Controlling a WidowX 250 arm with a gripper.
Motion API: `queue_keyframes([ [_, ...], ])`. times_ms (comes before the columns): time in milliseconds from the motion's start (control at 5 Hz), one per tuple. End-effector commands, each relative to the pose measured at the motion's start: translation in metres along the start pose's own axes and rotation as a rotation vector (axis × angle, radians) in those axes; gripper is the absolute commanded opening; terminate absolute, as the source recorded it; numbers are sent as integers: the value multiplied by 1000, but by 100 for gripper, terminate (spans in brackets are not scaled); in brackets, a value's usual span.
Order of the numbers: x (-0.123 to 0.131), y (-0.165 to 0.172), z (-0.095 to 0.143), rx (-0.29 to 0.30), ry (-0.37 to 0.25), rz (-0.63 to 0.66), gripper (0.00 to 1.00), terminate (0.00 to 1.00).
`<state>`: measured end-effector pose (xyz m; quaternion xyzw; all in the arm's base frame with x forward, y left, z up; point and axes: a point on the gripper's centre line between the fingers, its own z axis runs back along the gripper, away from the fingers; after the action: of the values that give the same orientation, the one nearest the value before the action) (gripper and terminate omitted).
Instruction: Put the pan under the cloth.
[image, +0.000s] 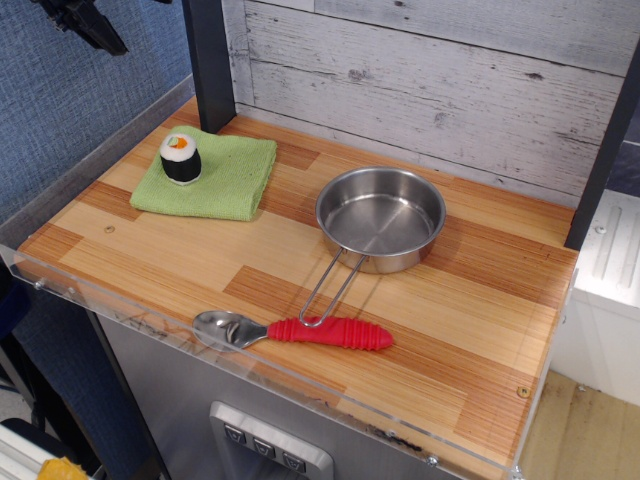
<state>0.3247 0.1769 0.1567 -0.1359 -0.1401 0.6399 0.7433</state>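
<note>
Wood top: striped light and dark planks make up the table (200, 262), with a clear plastic lip along its front edge; all of it lies below the pincer, most of it to the right.
Spoon: nearest the camera and farthest from the pincer, a metal spoon (295, 331) with a red ribbed handle lies flat by the front edge, bowl pointing left.
Pan: the shiny steel pan (381, 218) sits upright and empty, well apart from the pincer, low and to its right; its wire-loop handle runs toward the front, and the end of the loop touches or just overlaps the red handle.
Cloth: the light green cloth (217, 175) lies folded flat at the back left of the table, the item closest to the pincer, below it and slightly right; it is well apart from the pan, which is not beneath it.
Sushi roll: a black-and-white toy roll (180, 158) stands upright on the cloth's left part.
Pincer: the gripper (85, 22) shows only as a dark shape at the top left corner, above the table and touching nothing; probably cropped, so I cannot tell whether its fingers are apart or together.
Backdrop: a whitewashed plank wall (430, 80) stands behind the table.
</note>
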Motion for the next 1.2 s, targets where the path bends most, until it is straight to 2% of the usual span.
queue_keyframes([
  [0,0,0,0,0,0,0,100,0],
  [200,-29,0,-3,-4,14,-30,100,0],
  [600,-83,-8,-19,-64,0,-479,100,0],
  [800,-106,-8,-31,-57,36,-660,100,0],
  [1000,-122,-7,-47,-46,62,-751,100,0],
])
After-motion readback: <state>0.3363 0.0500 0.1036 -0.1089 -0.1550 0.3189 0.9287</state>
